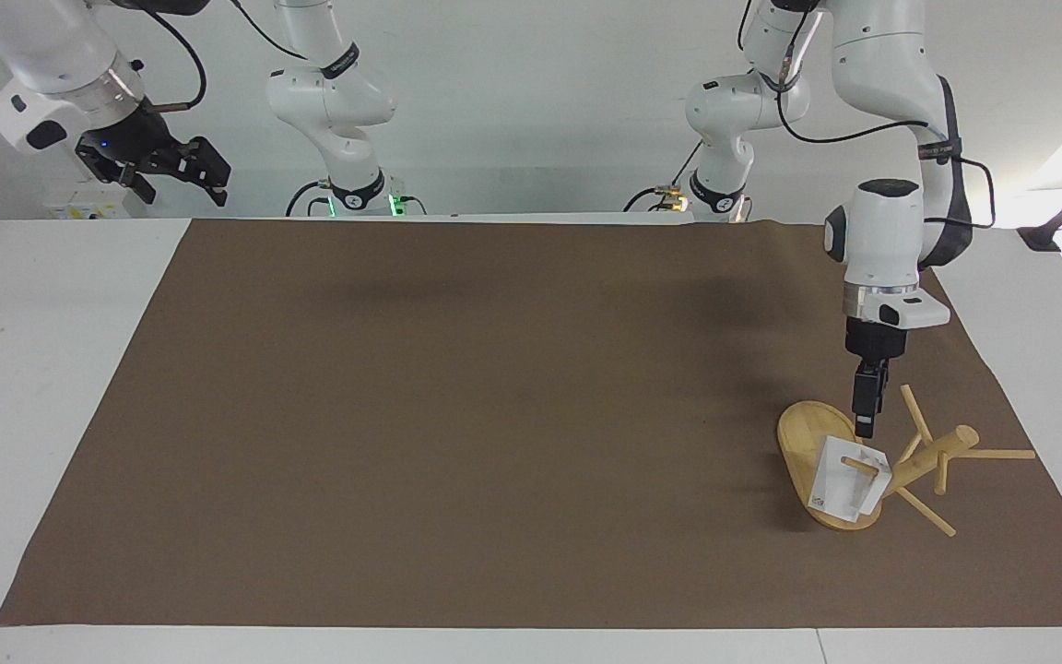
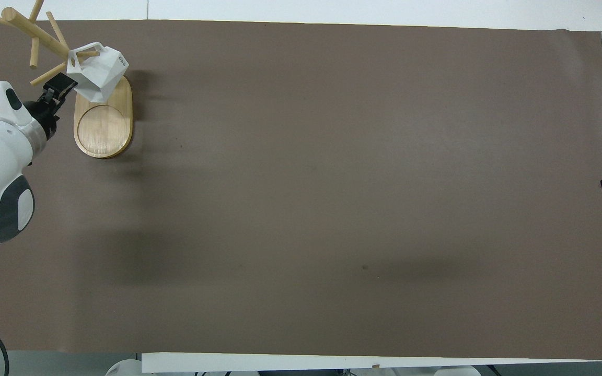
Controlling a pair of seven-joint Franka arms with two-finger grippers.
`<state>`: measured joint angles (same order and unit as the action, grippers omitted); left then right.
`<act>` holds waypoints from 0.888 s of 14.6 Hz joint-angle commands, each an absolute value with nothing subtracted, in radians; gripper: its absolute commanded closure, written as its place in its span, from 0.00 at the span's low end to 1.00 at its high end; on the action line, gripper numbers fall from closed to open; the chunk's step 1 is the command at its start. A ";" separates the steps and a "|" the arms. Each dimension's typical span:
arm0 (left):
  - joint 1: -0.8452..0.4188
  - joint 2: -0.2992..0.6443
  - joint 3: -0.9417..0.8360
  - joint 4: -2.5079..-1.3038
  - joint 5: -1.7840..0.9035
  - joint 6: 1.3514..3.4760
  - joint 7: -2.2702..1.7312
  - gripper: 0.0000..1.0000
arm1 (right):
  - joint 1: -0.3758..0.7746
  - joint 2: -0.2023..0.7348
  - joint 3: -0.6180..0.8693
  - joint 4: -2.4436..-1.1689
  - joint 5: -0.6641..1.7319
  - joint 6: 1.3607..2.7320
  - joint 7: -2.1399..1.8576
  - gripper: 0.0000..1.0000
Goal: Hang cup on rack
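The white surface (image 1: 33, 369) carries a brown mat (image 1: 494, 415) that covers most of it.

The left arm (image 1: 895, 240) reaches down over the mat's corner at ten o'clock in the overhead view. The right arm (image 1: 52, 65) waits, raised over the bare white strip at the right arm's end of the surface.

The bamboo mug rack (image 1: 803, 438) sits in that ten o'clock corner of the mat. Its oval base lies flat on the mat. Its thick post slants up from the base's twelve o'clock end, as seen from overhead, and leans toward the left arm's end of the surface. Thin pegs stick out from it.

The white faceted cup (image 1: 840, 484) hangs tilted on one peg (image 1: 858, 463), which passes through its handle. The cup is over the twelve o'clock end of the base in the overhead view.

The left hand (image 1: 866, 420) points down at the cup's twelve o'clock in the facing view, right by its rim. It is fully open; whether it touches the rim cannot be told.

The right hand (image 1: 176, 175) is spread open and holds nothing.
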<state>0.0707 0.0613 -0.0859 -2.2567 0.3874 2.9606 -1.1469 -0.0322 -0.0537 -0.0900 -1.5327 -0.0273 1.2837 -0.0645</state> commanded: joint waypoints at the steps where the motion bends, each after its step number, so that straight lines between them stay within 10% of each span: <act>1: 0.080 -0.037 -0.087 -2.249 0.407 2.756 -1.016 0.00 | -0.021 -0.090 -0.103 -1.583 -0.041 1.310 -0.051 0.00; 13: -0.002 -0.058 -0.089 -1.703 0.054 1.664 -0.280 0.00 | 0.008 -0.089 -0.155 -1.618 -0.035 1.322 -0.046 0.00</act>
